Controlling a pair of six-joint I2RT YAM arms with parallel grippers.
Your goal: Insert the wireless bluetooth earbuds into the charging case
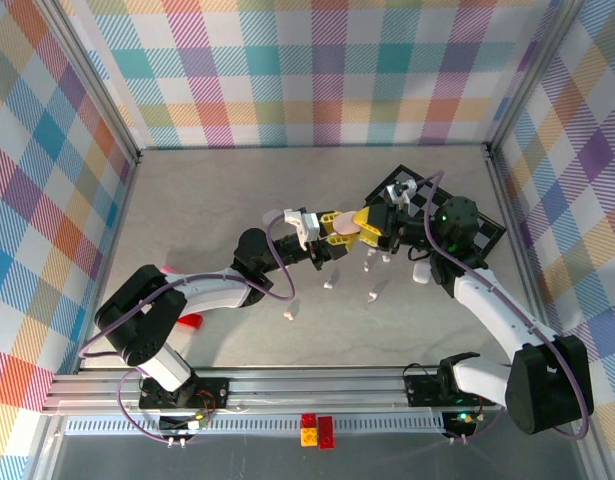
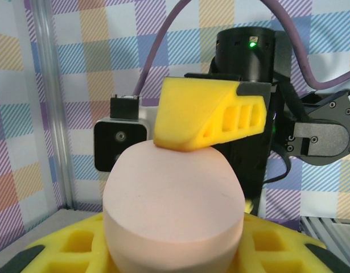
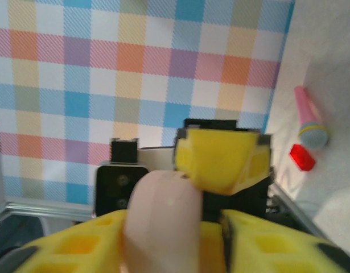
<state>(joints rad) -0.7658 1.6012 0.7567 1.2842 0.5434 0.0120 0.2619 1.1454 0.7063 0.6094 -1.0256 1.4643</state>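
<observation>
A pale pink oval charging case point(image 1: 355, 229) hangs above the middle of the table where both arms meet. My left gripper point(image 1: 347, 230) is shut on it. In the left wrist view the charging case point(image 2: 173, 199) sits wedged between my yellow fingers point(image 2: 66, 250), and a seam runs round it. One right finger point(image 2: 209, 116) rests on top. My right gripper point(image 1: 380, 227) stands open. In its own view the case point(image 3: 163, 222) lies against one finger, with a gap to the other finger point(image 3: 277, 242). Several small white earbuds point(image 1: 372, 297) lie loose on the table below.
A black checkered mat point(image 1: 482, 225) lies at the back right, with my right gripper's white camera mount above it. A pale object point(image 1: 419, 272) sits near the right arm. A red brick point(image 1: 190, 322) and a pink toy point(image 1: 167, 270) lie at the left. Plaid walls enclose the table.
</observation>
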